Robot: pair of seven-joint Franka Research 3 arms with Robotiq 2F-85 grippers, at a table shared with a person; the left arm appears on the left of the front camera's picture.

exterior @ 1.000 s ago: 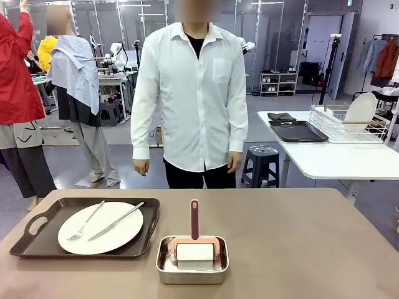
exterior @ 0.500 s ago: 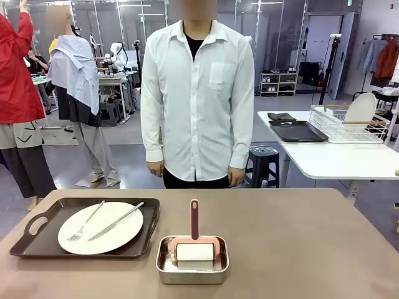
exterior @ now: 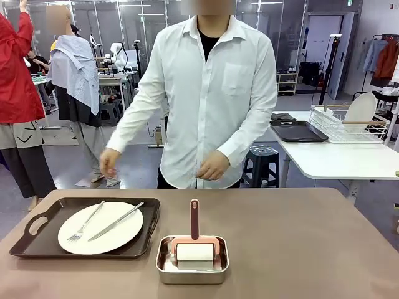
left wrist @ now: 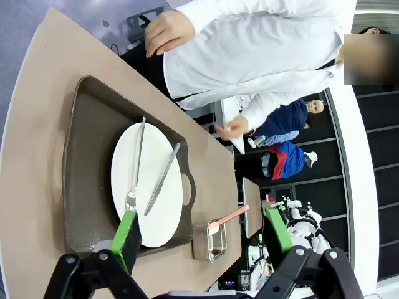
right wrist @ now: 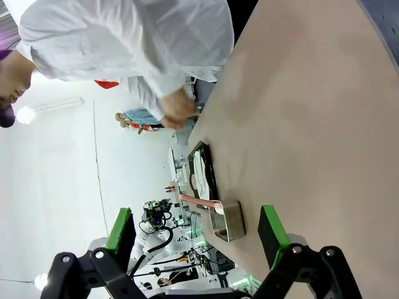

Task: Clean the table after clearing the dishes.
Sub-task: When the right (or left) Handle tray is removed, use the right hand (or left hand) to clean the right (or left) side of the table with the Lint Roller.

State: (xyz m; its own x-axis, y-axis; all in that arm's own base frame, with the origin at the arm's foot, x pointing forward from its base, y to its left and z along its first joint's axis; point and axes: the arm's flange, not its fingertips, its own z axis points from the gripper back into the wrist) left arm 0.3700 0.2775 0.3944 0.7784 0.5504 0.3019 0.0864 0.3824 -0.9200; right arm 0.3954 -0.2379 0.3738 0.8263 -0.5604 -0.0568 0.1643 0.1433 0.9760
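The left gripper has its jaws wide apart and empty. Past its pads a brown tray lies on the table. The right gripper is also spread and empty, above bare tabletop. The tray sits at the table's left far part and carries a white plate with a fork and knife on it. Just right of the tray, a steel pan holds a pink-handled roller. A person stands at the far edge, with both hands raised and touching nothing.
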